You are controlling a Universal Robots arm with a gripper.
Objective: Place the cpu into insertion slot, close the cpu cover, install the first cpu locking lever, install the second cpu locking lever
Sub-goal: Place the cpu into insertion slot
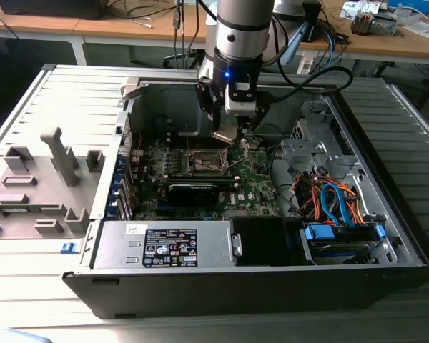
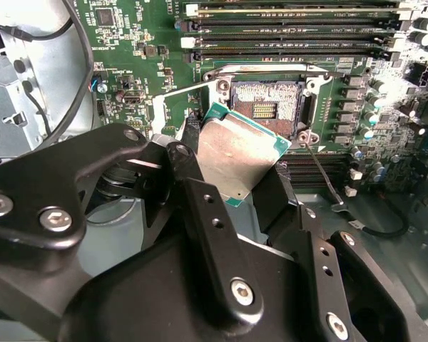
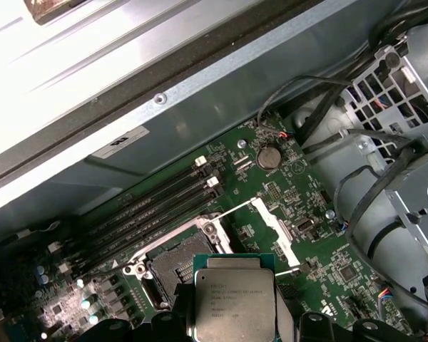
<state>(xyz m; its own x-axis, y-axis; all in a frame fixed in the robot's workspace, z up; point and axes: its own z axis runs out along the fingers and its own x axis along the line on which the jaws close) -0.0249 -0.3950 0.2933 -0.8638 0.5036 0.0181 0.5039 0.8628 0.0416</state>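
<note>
Pinched the cpu (image 2: pixel 242 153) by two opposite edges between the black fingers (image 2: pixel 207 214) of the gripper (image 2: pixel 230 169), with metal top and green rim toward the second wrist camera. Held it in the air above the motherboard (image 2: pixel 150 43), not seated. Saw it just short of the insertion slot (image 2: pixel 267 100) in both wrist views, overlapping the slot's near edge in the first wrist view. Found the slot bare, with contact field exposed inside a silver rim. Found the cpu cover (image 3: pixel 277 226) flipped up off the slot. Noted one thin wire locking lever (image 2: pixel 319 171) swung free beside the slot, with hooked end out over the board. Counted long black memory slots (image 2: pixel 292 28) on the far side of the slot from the gripper, and a round coin cell (image 3: pixel 269 157) further out. In the exterior view, saw the arm (image 1: pixel 239 28) reaching straight down into the open computer case (image 1: pixel 236 286), gripper low over the board's middle. Spotted the black memory slots (image 1: pixel 193 191) just beside the slot, the power supply (image 1: pixel 164 246) along the near wall, and orange and blue cables (image 1: pixel 336 200) at the exterior view's right. Logged the case lying on the ribbed grey tabletop (image 1: pixel 28 300), with a grey plastic fixture (image 1: pixel 43 179) at the exterior view's left.
</note>
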